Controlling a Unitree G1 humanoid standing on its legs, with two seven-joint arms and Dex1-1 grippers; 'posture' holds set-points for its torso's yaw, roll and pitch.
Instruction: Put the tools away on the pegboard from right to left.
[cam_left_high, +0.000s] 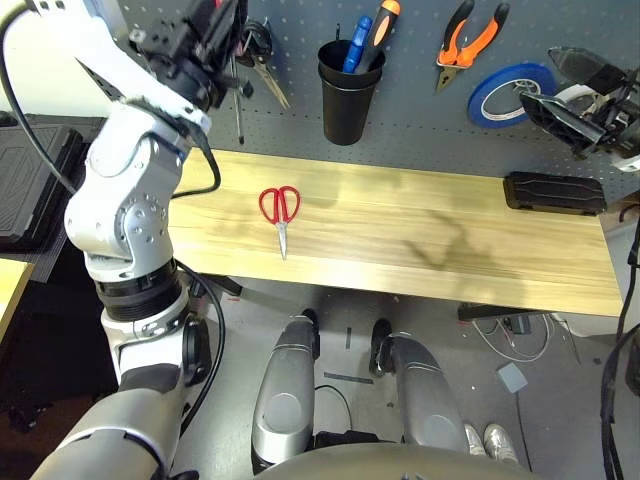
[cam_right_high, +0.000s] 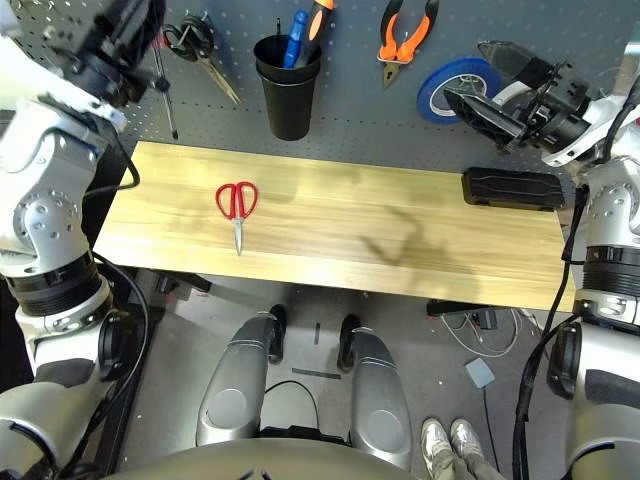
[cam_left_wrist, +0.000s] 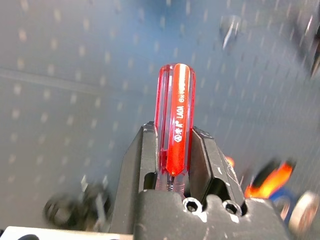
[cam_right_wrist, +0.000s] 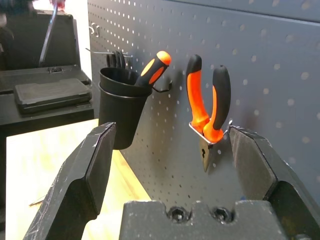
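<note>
The left end effector (cam_left_wrist: 172, 150) is raised in front of the upper left part of the pegboard (cam_left_high: 420, 130), its two black fingers clenched on the red-handled screwdriver (cam_left_wrist: 175, 120). In the left wrist view the clear red handle stands up between the fingers and points toward the board; in the head views the thin metal shaft hangs down below the hand, in front of the panel, and its tip is clear of the counter (cam_left_high: 400, 230).

The right end effector (cam_right_high: 480, 85) hovers at the right side of the pegboard with its fingers spread wide and nothing between them. The right wrist view looks past those fingers at the orange-and-black pliers (cam_right_wrist: 207, 102), which hang nose-down from a hook on the board.

The red-handled scissors (cam_left_high: 281, 212) lie flat on the wooden counter, left of centre, handles toward the board and blades pointing to the front edge.

On the board, a black cup (cam_left_high: 349, 90) holds a blue-handled and an orange-handled tool. Black-handled scissors (cam_right_high: 200, 50) hang from a hook left of the cup. A blue tape roll (cam_left_high: 505, 95) hangs right of the pliers, partly behind the right hand; whether a thinner ring hangs with it is hard to make out. A black case (cam_left_high: 555, 192) lies at the counter's right rear.
</note>
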